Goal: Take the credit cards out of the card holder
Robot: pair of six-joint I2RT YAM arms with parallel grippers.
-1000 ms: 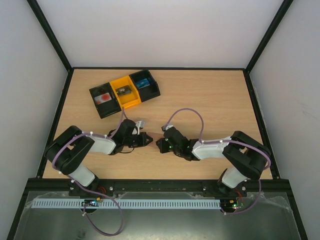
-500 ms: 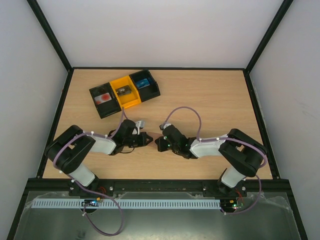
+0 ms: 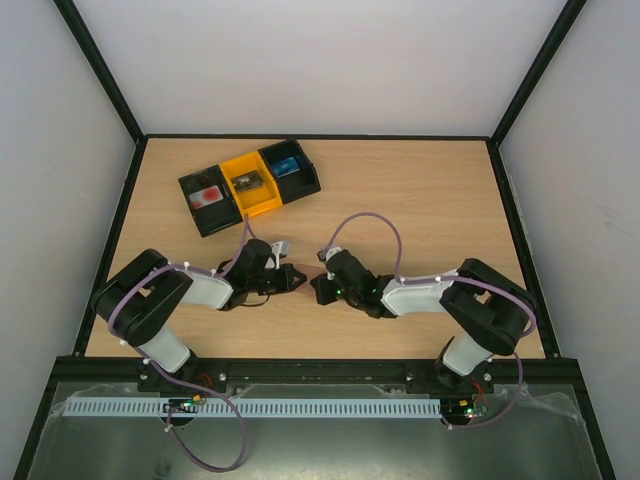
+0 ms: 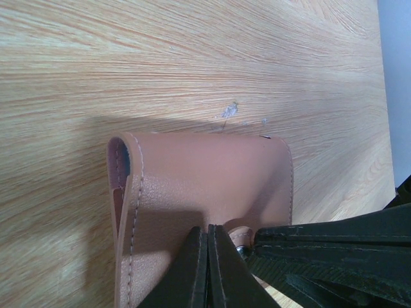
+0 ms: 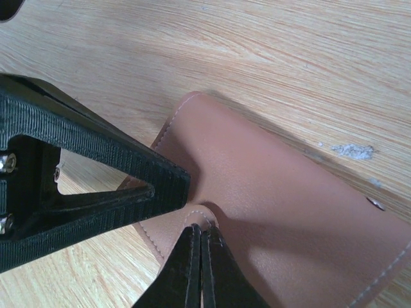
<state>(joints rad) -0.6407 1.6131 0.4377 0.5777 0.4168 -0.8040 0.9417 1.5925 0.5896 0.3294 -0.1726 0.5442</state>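
Note:
The card holder (image 4: 205, 183) is a brown stitched leather wallet lying folded shut on the wooden table, between the two arms (image 3: 312, 269). My left gripper (image 4: 209, 230) is shut, its tips pressed against the holder's top face with nothing showing between them. My right gripper (image 5: 200, 231) is shut on the small rounded closing tab (image 5: 204, 215) at the holder's near edge. In the right wrist view the left gripper's fingers (image 5: 128, 173) rest on the holder (image 5: 276, 192) just left of the tab. The credit cards are hidden.
A row of three bins stands at the back left: a black bin (image 3: 207, 200), a yellow bin (image 3: 249, 185) and another black bin (image 3: 290, 168) holding something blue. A small scuff (image 4: 228, 110) marks the wood beyond the holder.
The right gripper has edged left up to the holder and closed on its tab. The left arm has barely moved and stays shut.

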